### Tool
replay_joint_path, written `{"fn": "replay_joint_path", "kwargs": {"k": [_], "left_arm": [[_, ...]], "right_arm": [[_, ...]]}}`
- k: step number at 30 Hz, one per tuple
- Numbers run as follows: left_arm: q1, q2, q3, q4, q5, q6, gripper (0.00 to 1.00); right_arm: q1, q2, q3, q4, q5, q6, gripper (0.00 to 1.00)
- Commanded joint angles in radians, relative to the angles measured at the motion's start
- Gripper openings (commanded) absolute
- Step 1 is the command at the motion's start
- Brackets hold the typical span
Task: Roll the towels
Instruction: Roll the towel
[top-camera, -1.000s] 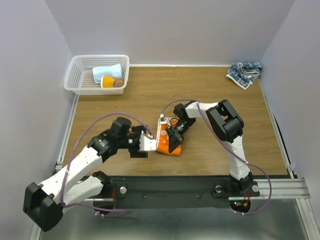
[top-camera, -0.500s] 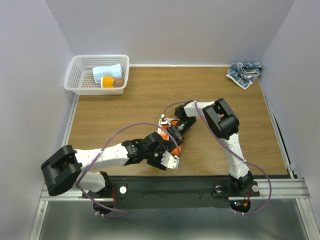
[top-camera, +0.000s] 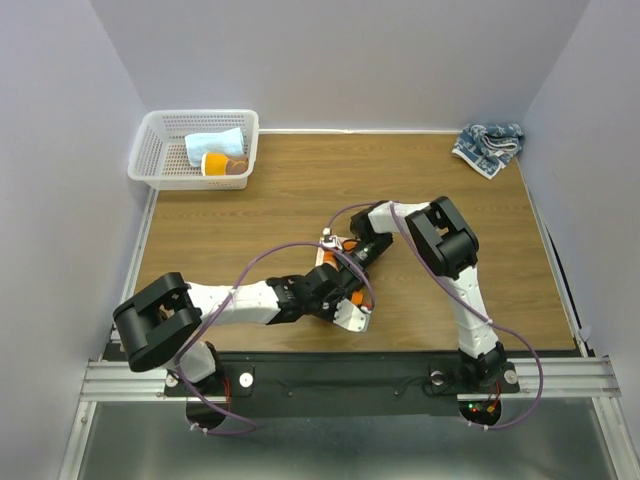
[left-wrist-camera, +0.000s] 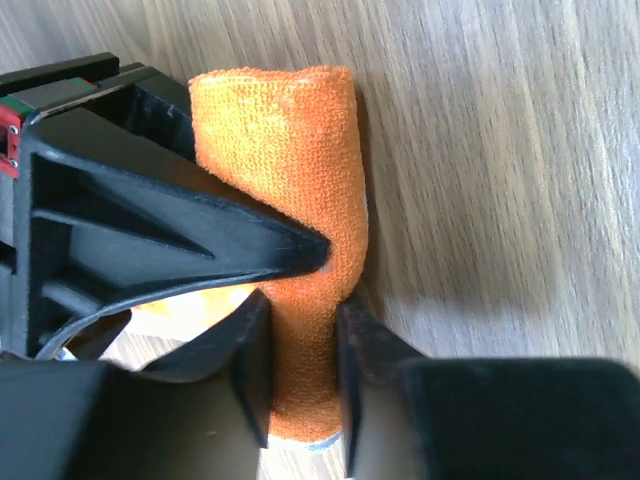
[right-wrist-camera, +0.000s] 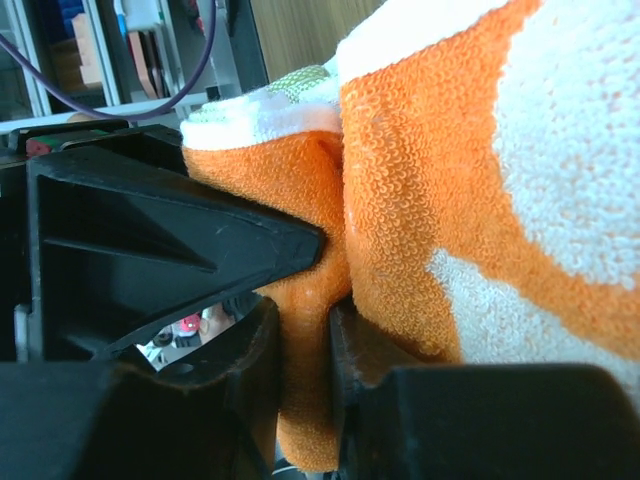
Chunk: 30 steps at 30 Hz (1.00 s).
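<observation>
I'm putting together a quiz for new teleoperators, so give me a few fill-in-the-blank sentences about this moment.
1. The rolled towel pinched by the left claw and the right claw is mostly ___.
2. The blue patterned towel lies crumpled at the far ___ corner of the table.
3. The white mesh basket stands at the table's far ___ corner.
Missing words: orange; right; left.

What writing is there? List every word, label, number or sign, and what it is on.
None legible. The orange-print towel shows only colour patches, the blue patterned towel only a pattern, and the basket shows no label. Clutter behind the towel in the right wrist view is too blurred to read.
</observation>
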Motion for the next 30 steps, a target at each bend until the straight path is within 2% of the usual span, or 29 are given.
{"fn": "replay_joint_path", "kwargs": {"k": [1,3,9,10,15,18,19,20,21,26,30], "left_arm": [[-0.004,-0.023,0.021,-0.140,0.025,-0.040,0.28],[-0.003,-0.045,0.018,-0.200,0.058,-0.076,0.25],[0.043,-0.022,0.053,-0.284,0.127,-0.116,0.26],[0.060,-0.005,0.084,-0.300,0.181,-0.116,0.26],[0.196,0.081,0.225,-0.444,0.343,-0.099,0.26],[0.276,0.171,0.326,-0.551,0.466,-0.080,0.27],[0.293,0.231,0.355,-0.583,0.492,-0.077,0.29],[0.311,0.265,0.386,-0.616,0.547,-0.068,0.36],[0.328,0.300,0.453,-0.689,0.578,-0.061,0.36],[0.449,0.519,0.628,-0.895,0.777,0.019,0.37],[0.505,0.671,0.769,-1.068,0.830,0.108,0.36]], "right_arm": [[-0.034,-0.002,0.029,-0.020,-0.001,-0.006,0.34],[-0.054,-0.018,0.047,-0.017,0.001,0.013,0.39],[-0.155,-0.077,0.142,0.003,0.016,0.120,0.60],[-0.169,-0.101,0.174,0.003,0.018,0.145,0.69],[-0.291,-0.227,0.230,0.073,0.085,0.234,0.74],[-0.360,-0.366,0.190,0.169,0.160,0.292,0.88],[-0.371,-0.399,0.179,0.178,0.182,0.277,1.00],[-0.377,-0.428,0.170,0.184,0.202,0.262,1.00],[-0.383,-0.495,0.137,0.187,0.248,0.243,1.00],[-0.383,-0.690,-0.028,0.273,0.369,0.180,1.00],[-0.347,-0.775,-0.112,0.302,0.412,0.131,1.00]]}}
